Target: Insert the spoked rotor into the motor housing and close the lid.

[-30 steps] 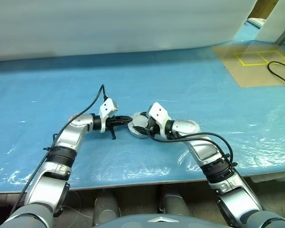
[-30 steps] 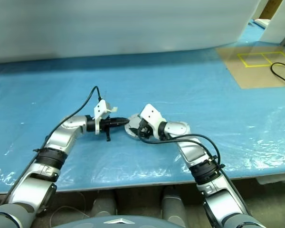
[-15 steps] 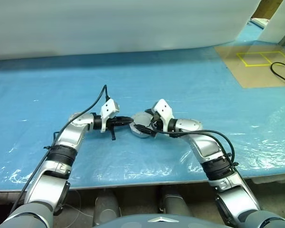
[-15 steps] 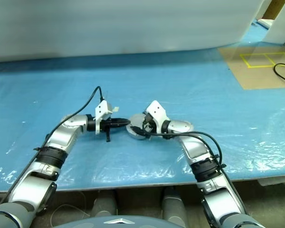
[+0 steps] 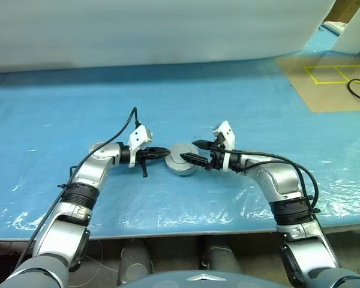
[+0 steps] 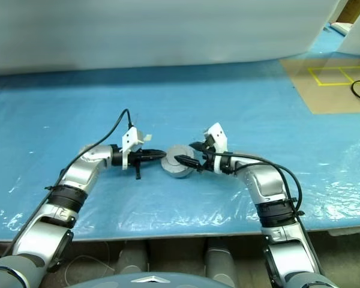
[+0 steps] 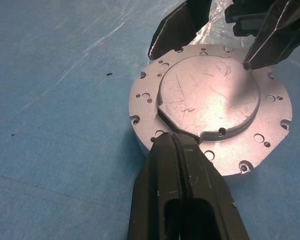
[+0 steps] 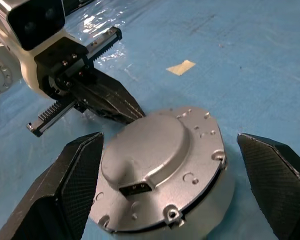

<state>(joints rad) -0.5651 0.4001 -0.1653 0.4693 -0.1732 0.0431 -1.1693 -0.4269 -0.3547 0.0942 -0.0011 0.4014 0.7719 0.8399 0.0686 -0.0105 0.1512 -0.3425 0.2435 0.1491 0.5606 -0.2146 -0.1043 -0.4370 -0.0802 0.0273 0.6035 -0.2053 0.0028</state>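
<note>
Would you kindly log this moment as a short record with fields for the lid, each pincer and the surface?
lid: the lid sits plain face up on the motor housing
left pincer: left pincer shut, tips at the lid's edge
right pincer: right pincer open, fingers either side of the lid, not gripping
surface: blue sheet with clear plastic film

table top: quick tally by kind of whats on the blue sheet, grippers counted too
closed motor assembly, lid on top: 1
grippers: 2, left gripper shut against the lid's edge, right gripper open beside the lid
brown board with yellow squares: 1
black cable: 1
total: 5
</note>
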